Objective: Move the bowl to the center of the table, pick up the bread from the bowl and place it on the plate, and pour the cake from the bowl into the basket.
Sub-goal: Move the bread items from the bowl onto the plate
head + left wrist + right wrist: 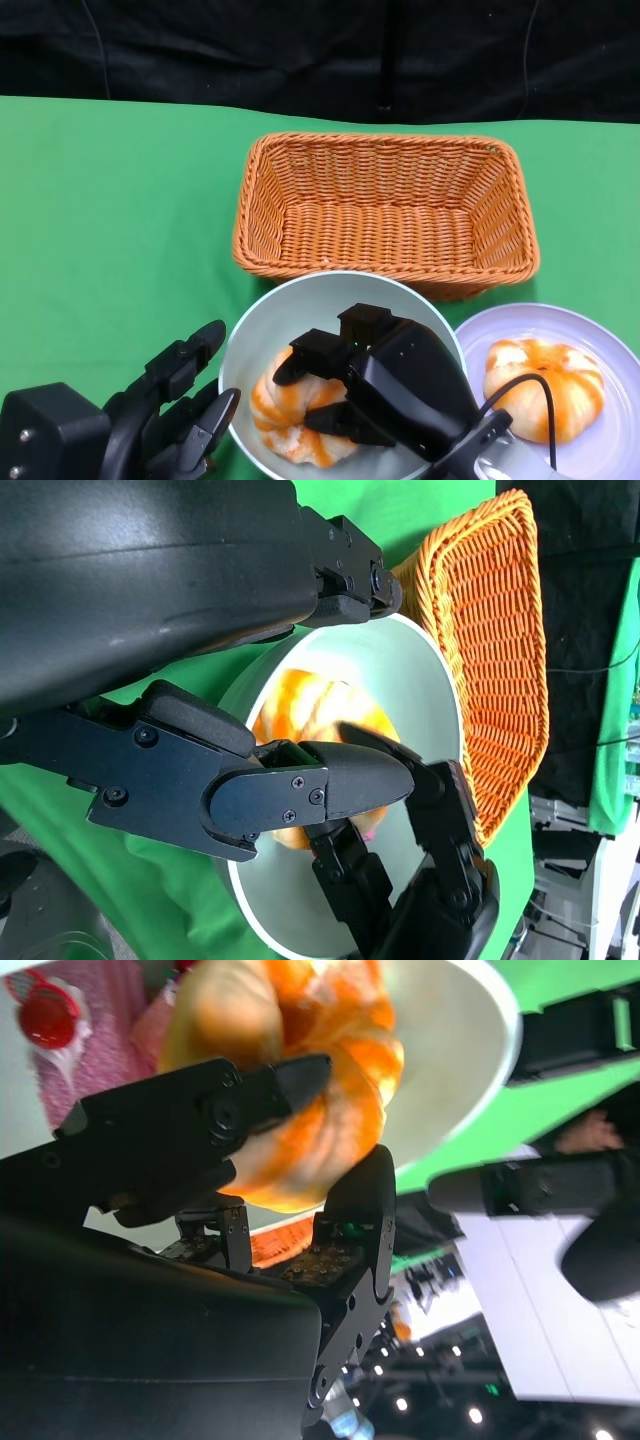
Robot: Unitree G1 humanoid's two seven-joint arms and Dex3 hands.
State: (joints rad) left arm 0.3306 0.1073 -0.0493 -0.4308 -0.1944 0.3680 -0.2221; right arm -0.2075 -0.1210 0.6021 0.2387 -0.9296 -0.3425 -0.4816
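Observation:
The pale bowl (330, 285) stands at the table's front middle, with an orange-striped bun (290, 435) inside it. My right hand (390, 385) reaches into the bowl, its fingers over the bun. In the right wrist view the bun (330, 1130) sits pinched between a finger (200, 1120) and the thumb. My left hand (150, 410) lies beside the bowl's left rim with its fingers apart and nothing in it. In the left wrist view the right hand's fingers reach into the bowl (420, 690). A second striped bun (540, 385) lies on the lilac plate (600, 350) at the right.
The orange wicker basket (385, 205) stands just behind the bowl, nearly touching it, and holds nothing. Green cloth covers the table, with open room to the left. A black backdrop runs along the far edge.

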